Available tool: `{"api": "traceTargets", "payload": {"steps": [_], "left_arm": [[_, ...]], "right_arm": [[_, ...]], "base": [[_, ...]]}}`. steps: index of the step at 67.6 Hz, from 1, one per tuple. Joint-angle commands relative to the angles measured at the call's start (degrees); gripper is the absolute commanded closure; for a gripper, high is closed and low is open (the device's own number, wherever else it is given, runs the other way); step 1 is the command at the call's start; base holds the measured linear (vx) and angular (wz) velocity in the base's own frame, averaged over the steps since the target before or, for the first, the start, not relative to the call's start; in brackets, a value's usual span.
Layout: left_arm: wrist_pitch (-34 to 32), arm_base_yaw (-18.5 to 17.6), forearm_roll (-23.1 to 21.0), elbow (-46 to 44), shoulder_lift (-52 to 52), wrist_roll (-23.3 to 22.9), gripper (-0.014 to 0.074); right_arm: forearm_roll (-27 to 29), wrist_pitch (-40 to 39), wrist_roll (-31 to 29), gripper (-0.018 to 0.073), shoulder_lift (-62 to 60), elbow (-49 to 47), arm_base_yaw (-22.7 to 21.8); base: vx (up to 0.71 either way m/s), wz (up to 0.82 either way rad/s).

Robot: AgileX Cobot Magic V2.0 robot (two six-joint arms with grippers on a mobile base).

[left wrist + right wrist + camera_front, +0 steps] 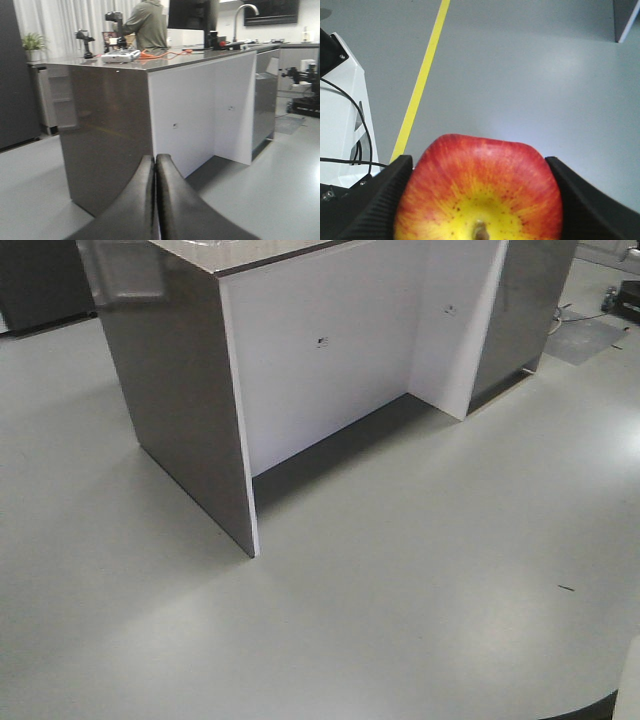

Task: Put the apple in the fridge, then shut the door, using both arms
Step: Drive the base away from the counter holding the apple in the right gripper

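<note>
Two right fingers [375, 200] clamp the apple [480, 195] from either side above the floor [520, 75] so I can carry it, while the left fingers [172, 200] sit pressed together, empty, free for the unseen door.

grey glossy floor [400, 620], dark-sided counter [105, 125] with white inner panels, yellow floor line [422, 75], white curtains [65, 20] behind

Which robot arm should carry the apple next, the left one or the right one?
Right, I'd say. The right gripper is shut on the apple. The left gripper is shut and empty, facing the counter. No fridge door shows in any view.
</note>
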Motion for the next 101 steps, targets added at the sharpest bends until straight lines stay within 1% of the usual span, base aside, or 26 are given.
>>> {"api": "traceTargets", "payload": {"steps": [1,101], "left_arm": [[-4.2,-0.2,0.0,0.7,-0.8,-0.3,0.0603],[-4.2,-0.2,0.0,0.7,-0.8,-0.3,0.0603]], "right_arm": [[0.7,-3.4,-0.4,0.0347,-0.1,-1.5,0.0],[0.7,-2.2,-0.4,0.0347,-0.1,-1.5,0.0]], "base": [[0.05,0.35],[0.08,0.36]]}}
